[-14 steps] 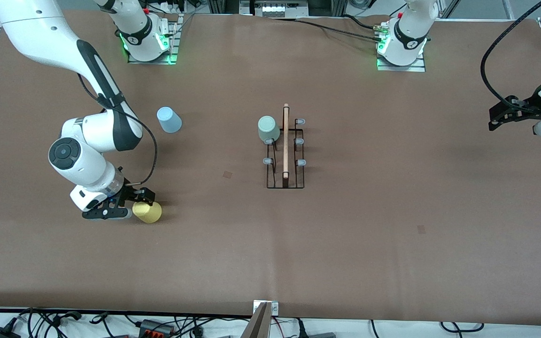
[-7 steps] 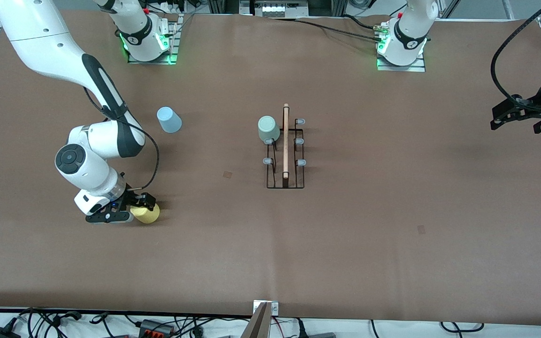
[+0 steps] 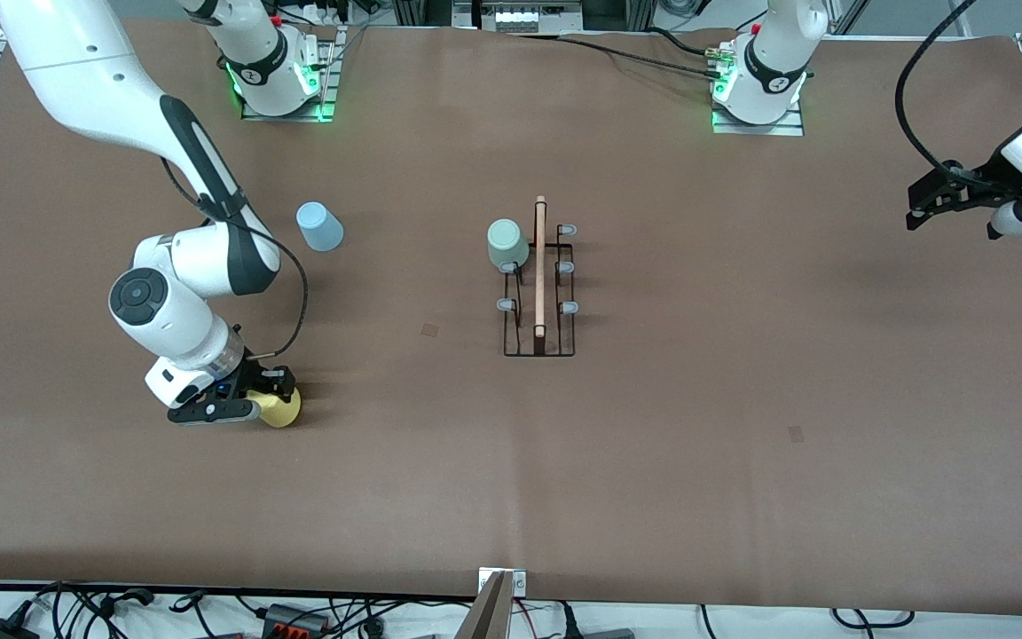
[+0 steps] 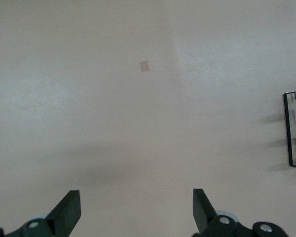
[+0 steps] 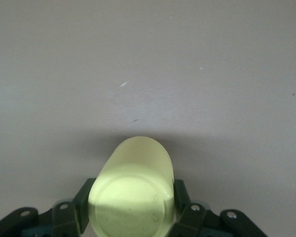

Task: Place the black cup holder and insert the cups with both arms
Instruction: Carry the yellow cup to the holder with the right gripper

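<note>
Holder: we see the black cup holder (image 3: 538,293) mid-bench, a green cup (image 3: 507,245) already on one peg.
Grip: right end effector (image 3: 264,397) clamps the yellow cup (image 3: 281,407), toward the right arm's end.
Waiting: left end effector (image 3: 935,197) gapes empty.
Room: open bench (image 3: 742,444) around the holder; blue cup (image 3: 319,226) is untouched.

Right end effector (image 3: 255,397) clamped low; left end effector (image 4: 136,210) spread, waiting.
</note>
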### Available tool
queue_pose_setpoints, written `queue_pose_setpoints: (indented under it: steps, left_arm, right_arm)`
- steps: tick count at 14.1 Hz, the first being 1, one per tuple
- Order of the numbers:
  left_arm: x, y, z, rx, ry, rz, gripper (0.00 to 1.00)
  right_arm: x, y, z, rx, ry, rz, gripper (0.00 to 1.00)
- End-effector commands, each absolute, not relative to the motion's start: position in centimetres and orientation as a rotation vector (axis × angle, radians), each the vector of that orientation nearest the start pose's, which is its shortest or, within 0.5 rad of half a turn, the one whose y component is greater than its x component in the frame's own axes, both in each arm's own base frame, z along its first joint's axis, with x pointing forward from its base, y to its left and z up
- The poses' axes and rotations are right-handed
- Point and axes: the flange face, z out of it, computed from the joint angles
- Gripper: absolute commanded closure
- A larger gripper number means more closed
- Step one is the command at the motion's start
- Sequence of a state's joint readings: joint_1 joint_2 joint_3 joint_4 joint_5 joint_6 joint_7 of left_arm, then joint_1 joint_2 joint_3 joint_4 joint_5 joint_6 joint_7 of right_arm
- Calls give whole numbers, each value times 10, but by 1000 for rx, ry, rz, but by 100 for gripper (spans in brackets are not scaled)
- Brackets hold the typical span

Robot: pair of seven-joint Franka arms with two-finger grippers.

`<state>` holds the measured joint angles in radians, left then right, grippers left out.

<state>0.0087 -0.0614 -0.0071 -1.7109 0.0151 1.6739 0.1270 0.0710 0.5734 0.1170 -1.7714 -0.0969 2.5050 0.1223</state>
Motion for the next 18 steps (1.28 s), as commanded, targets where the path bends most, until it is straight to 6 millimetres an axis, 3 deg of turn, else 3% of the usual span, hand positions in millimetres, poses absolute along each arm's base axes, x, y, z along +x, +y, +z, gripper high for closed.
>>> queue_pose_setpoints:
  steps: [1,3,6,8,12,18]
  left_arm:
    - [540,4,599,-3133,190,-48,0]
    - [539,3,598,-3133,193,-41,0]
    - [540,2,598,-3133,190,-48,0]
    - [540,0,599,-3133,195,-48,0]
    - [540,1,598,-3133,195,-43,0]
    - [540,1,599,-3133,198,-43,0]
  right_arm:
    - [640,177,332,-3109,-117,-198,95]
    - [615,236,371,-3106,-17,-182,95]
    - [575,344,410,-3040,224,-230,95]
    - [554,407,414,-3000,281,-242,95]
    - [538,461,396,-2963,328,-255,92]
    - [529,486,365,-2948,261,-283,92]
